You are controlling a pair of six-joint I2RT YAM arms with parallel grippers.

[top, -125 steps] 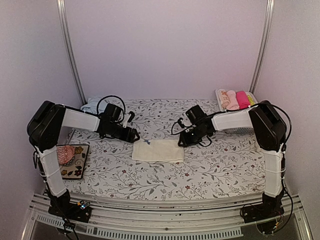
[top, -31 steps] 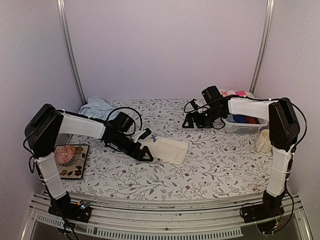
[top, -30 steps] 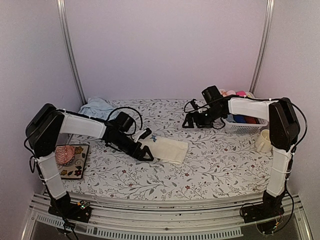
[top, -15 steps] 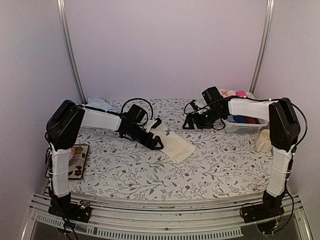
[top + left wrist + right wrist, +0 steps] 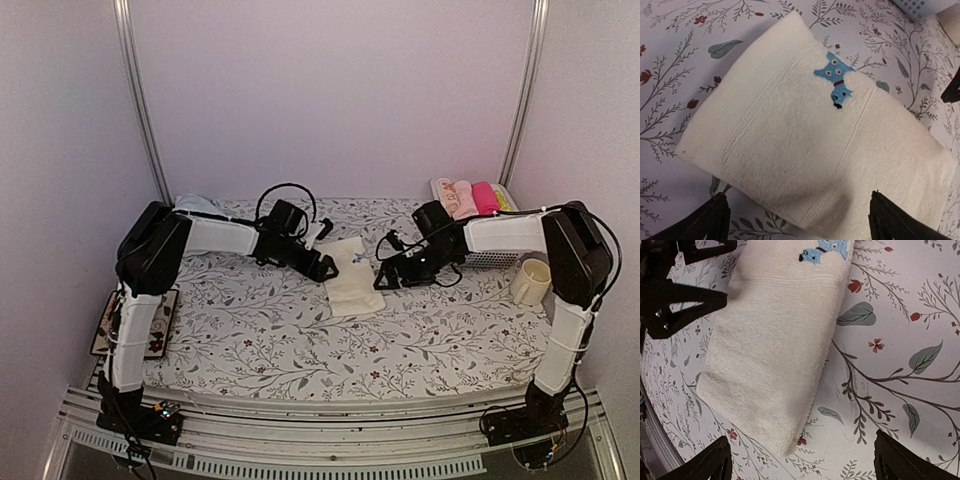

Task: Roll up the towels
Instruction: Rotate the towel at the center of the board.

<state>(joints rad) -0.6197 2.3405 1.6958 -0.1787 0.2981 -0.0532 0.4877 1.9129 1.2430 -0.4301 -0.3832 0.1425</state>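
A folded cream towel [image 5: 352, 281] with a small blue embroidered figure [image 5: 837, 83] lies near the middle of the floral table, long side running near to far. My left gripper [image 5: 325, 260] hovers at its left far corner, open, with the towel's [image 5: 805, 145] left edge between the spread fingertips [image 5: 715, 222]. My right gripper [image 5: 384, 277] is just right of the towel, also open and empty. In the right wrist view the towel's [image 5: 775, 350] corner lies ahead of the gripper [image 5: 807, 465]. The light blue towel [image 5: 193, 203] sits crumpled at the back left, mostly hidden by the left arm.
A white basket [image 5: 492, 258] with rolled pink and cream cloths [image 5: 472, 197] stands at the back right. A cream cup [image 5: 530, 282] sits by the right arm. A patterned tray [image 5: 104, 336] shows at the left edge behind the left arm.
The left arm swung back and to the right, and the cream towel turned and shifted right with it. The right gripper came over from the basket to the towel's right side.
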